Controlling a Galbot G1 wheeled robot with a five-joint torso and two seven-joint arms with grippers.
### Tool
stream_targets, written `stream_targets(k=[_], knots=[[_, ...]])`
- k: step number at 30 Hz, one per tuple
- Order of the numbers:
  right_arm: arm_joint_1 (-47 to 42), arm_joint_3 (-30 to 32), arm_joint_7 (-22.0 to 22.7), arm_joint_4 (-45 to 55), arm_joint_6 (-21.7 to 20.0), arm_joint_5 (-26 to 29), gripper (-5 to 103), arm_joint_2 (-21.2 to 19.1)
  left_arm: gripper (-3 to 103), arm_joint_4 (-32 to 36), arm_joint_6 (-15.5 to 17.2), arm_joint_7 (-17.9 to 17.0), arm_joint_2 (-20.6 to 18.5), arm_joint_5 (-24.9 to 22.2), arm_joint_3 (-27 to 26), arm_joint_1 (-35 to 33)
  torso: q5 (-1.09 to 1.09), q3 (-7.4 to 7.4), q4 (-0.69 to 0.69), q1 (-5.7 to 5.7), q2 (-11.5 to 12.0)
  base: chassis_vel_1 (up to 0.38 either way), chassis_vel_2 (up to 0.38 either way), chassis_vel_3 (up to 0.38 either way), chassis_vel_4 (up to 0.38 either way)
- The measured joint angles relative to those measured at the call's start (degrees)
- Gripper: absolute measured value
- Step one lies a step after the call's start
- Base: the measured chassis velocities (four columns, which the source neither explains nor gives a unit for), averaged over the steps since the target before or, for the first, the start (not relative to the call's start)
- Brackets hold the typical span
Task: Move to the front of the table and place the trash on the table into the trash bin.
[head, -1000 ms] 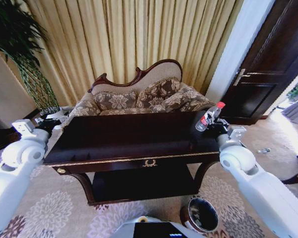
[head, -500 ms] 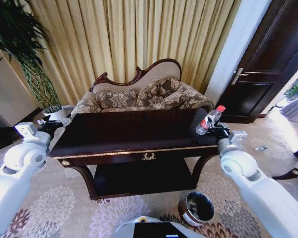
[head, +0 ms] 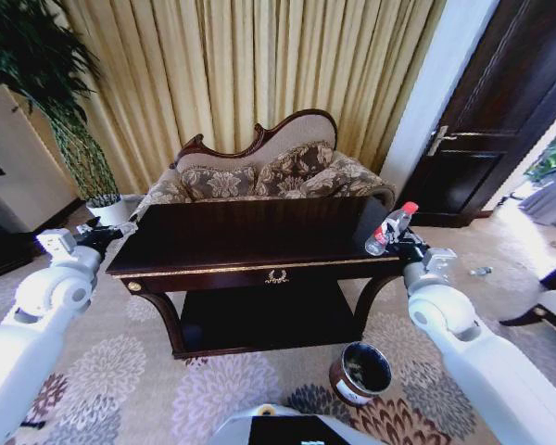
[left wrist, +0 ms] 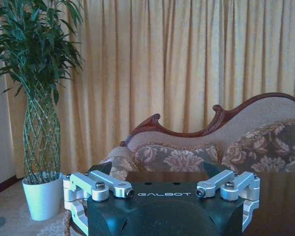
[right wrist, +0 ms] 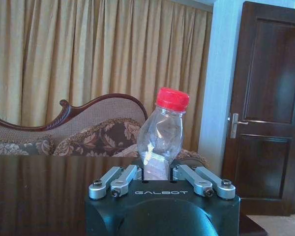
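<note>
Above the right end of the large dark glossy wooden table [head: 250, 236] with gold trim, the right end effector [head: 396, 243] is clamped on a clear plastic bottle [head: 387, 229] with a red cap, carried tilted with the cap uppermost. From the right wrist, the fingers meet around the bottle's lower body [right wrist: 160, 142]. The bottle looks empty and dented, so it should be light, thin-walled and springy, and smooth enough to slip; I judge the low, waist-level hold sound, since the cap end adds little weight. The small round dark brown trash bin [head: 360, 372] with a shiny metal rim stands on the patterned carpet [head: 120, 371] in front of the table's right leg, well below the bottle. The left end effector [head: 100, 232] hangs off the table's left corner with its fingers spread and nothing between them. "GALBOT" is printed on both wrist housings; the bottle's red-and-white label is too small to read.
</note>
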State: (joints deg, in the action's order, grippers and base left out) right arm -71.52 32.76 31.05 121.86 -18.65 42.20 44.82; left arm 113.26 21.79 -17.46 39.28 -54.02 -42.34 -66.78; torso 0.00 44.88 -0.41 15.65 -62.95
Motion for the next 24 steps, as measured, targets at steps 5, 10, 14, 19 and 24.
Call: stream_targets(k=[5,10,14,19,24], knots=[[-0.12,-0.14,-0.35,-0.43,0.23,-0.4,23,0.37,100,0.3,0.0,0.1,0.5,0.1,0.1,-0.28,0.0,0.0,0.01,0.0,0.0,0.149,-0.159,-0.145,0.168],[-0.42,-0.75,-0.54,-1.28,0.91,-1.74,23,1.08,100,0.46,0.0,0.09,0.69,0.16,0.17,-0.33,-0.01,-0.01,0.03,-0.01,-0.01,0.152,-0.154,-0.154,0.175],[-1.45,-1.54,-1.19,-3.6,1.76,-5.1,23,2.45,100,0.8,-0.08,0.07,0.97,0.16,0.46,-0.32,0.0,-0.01,0.0,-0.02,-0.02,0.124,-0.128,-0.145,0.129],[-3.21,-1.84,-2.97,-7.88,2.98,-10.2,23,4.84,100,1.03,-0.76,0.06,1.16,0.06,0.53,-0.32,0.01,-0.01,0.0,-0.03,-0.03,0.047,-0.06,-0.061,0.052],[-3.58,-1.92,-3.99,-13.89,4.37,-13.31,23,7.54,100,1.31,-0.87,0.09,1.17,0.02,0.49,-0.45,0.01,0.01,0.01,0.01,0.0,0.0,0.0,0.0,0.0]])
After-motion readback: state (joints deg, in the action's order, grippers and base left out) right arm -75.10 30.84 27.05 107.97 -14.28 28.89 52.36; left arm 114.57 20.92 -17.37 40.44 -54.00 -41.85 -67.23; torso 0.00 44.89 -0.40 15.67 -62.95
